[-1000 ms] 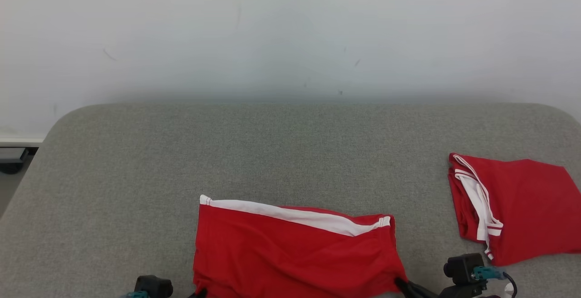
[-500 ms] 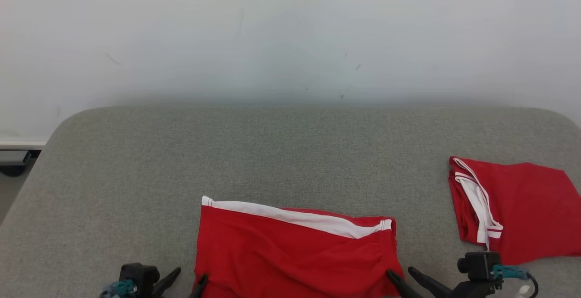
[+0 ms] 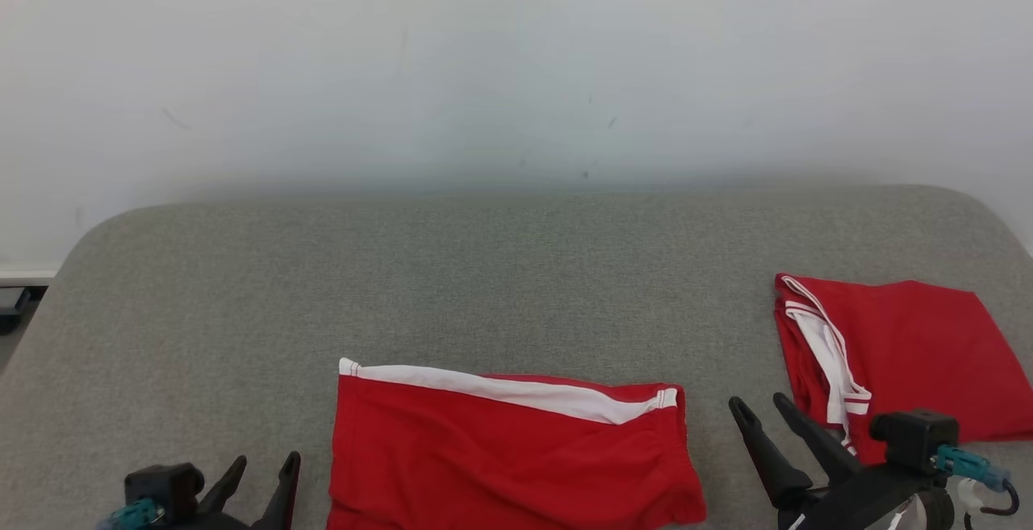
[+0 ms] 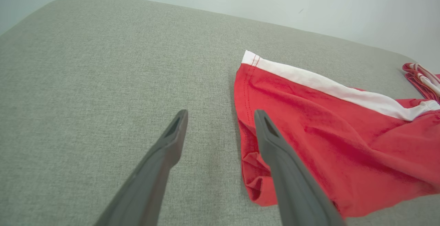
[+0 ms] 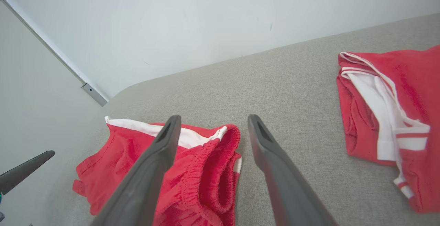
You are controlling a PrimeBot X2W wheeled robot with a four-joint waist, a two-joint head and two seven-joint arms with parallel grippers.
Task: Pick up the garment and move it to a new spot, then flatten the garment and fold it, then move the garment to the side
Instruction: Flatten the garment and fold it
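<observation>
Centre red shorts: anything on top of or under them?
Nothing lies on top of the centre red shorts; left gripper and right gripper stand open off their sides. The shorts rest on the grey padded surface; whatever the cloth covers can't be seen.

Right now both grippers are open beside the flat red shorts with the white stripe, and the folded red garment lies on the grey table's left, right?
No: the head view shows the folded red garment on the grey table's right. The left gripper and right gripper are indeed open beside the flat red shorts with the white stripe.
</observation>
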